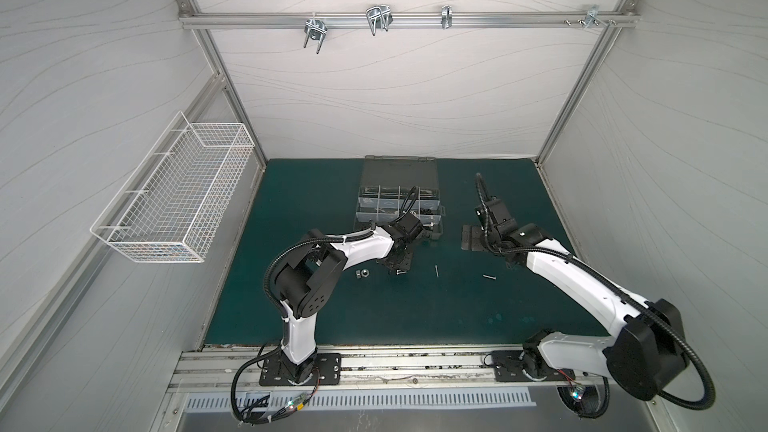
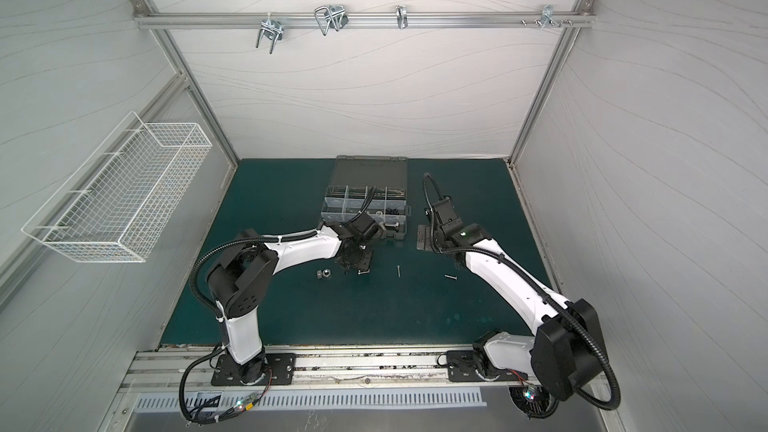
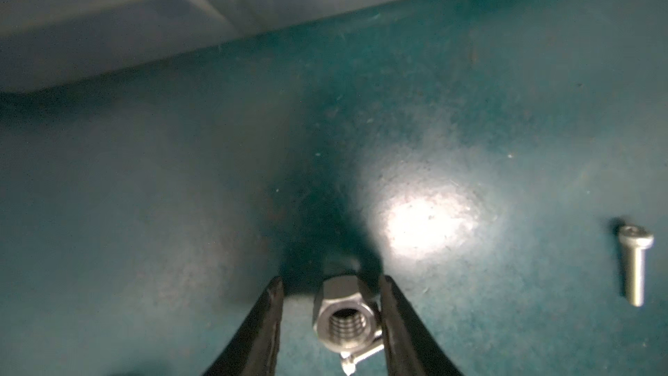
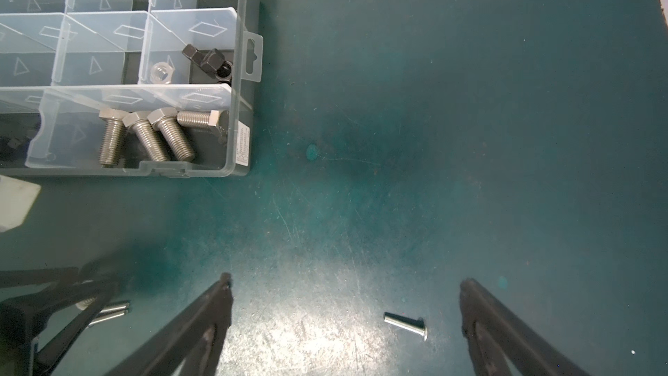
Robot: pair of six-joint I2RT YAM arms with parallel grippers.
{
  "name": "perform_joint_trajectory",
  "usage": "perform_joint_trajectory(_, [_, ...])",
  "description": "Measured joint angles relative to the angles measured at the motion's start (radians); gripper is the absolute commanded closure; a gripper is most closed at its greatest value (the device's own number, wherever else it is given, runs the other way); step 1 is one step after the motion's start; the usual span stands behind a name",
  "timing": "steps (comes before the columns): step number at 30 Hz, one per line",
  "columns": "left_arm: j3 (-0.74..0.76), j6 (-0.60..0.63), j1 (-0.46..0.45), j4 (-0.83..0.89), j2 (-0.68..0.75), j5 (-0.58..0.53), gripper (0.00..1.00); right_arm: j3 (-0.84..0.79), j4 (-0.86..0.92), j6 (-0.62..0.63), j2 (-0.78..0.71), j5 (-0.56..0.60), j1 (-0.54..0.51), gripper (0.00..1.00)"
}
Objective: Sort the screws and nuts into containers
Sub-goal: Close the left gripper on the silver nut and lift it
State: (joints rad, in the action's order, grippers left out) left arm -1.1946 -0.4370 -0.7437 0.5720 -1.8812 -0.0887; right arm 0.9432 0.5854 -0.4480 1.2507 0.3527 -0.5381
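Note:
My left gripper (image 3: 331, 279) is down on the green mat with its jaws around a silver hex nut (image 3: 343, 316). One finger touches the nut and a gap shows at the other. A thin screw (image 3: 361, 356) lies against the nut. In a top view the left gripper (image 1: 394, 268) hides that nut, and two more nuts (image 1: 363, 273) lie to its left. My right gripper (image 4: 347, 280) hangs open above the mat, with a short silver screw (image 4: 406, 325) below its jaws. The organizer's containers (image 4: 242, 103) hold silver hex bolts (image 4: 151, 135) and black nuts (image 4: 209, 61).
The organizer case (image 1: 399, 172) stands open at the back middle of the mat. Loose screws (image 1: 437, 270) (image 1: 489, 277) lie between the arms. A white wire basket (image 1: 174, 197) hangs on the left wall. U-shaped hooks (image 1: 378, 18) hang from the top rail.

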Motion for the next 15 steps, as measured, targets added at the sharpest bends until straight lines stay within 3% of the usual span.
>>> perform_joint_trajectory(4, [0.000, 0.000, 0.000, 0.013, 0.000, 0.011, 0.61, 0.000, 0.000, 0.000, 0.000, 0.006, 0.000, 0.01])
perform_joint_trajectory(15, [0.000, -0.001, 0.000, 0.015, 0.000, 0.026, 0.61, 0.000, 0.000, 0.000, 0.000, 0.006, 0.000, 0.01])
